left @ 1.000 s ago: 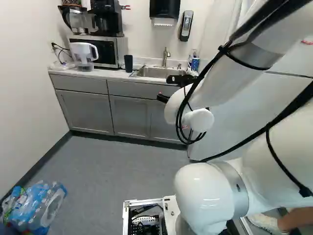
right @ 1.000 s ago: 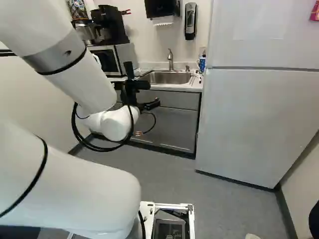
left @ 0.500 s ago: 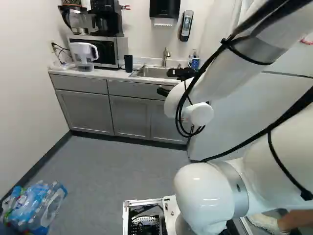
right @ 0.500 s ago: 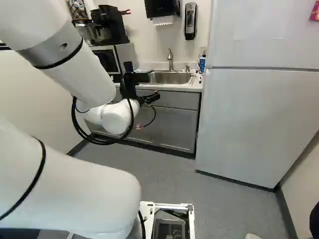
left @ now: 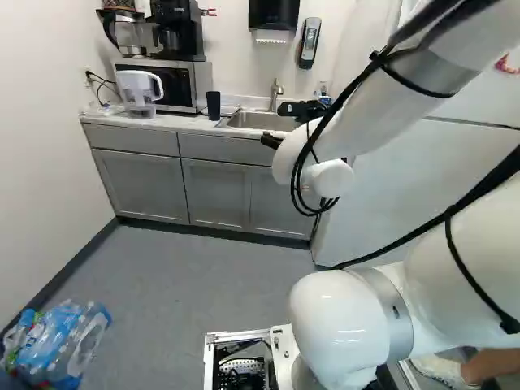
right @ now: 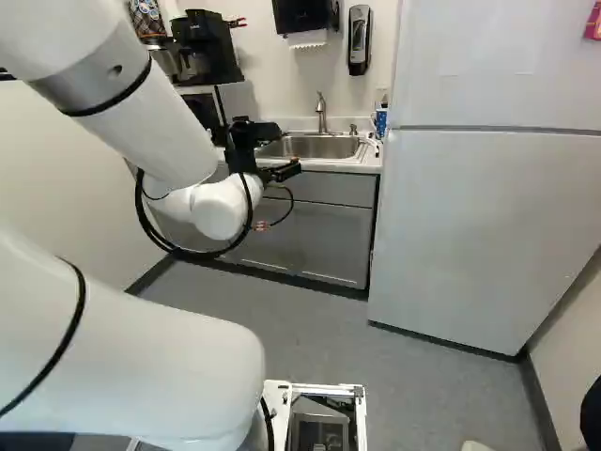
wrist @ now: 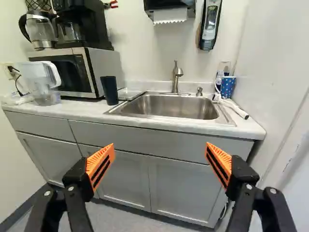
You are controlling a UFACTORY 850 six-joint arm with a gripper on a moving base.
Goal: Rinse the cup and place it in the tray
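The hand (right: 286, 150) was wide open, its two fingers with orange pads (wrist: 100, 166) standing well apart, and it had hold of nothing. It was in front of the desk (wrist: 145, 122), facing the sink (wrist: 169, 106). The dark cup (wrist: 109, 90) stood upright on the desk, near the microwave (wrist: 104, 67), and just beside it a low pale tray (wrist: 129, 94) lay, between this cup and the tap (wrist: 175, 77). At the other side of the sink there was a dotted blue cup (wrist: 228, 87). The coffee machine (wrist: 79, 24) was on top of the microwave, and a water jug (wrist: 44, 79) stood near it on the desk
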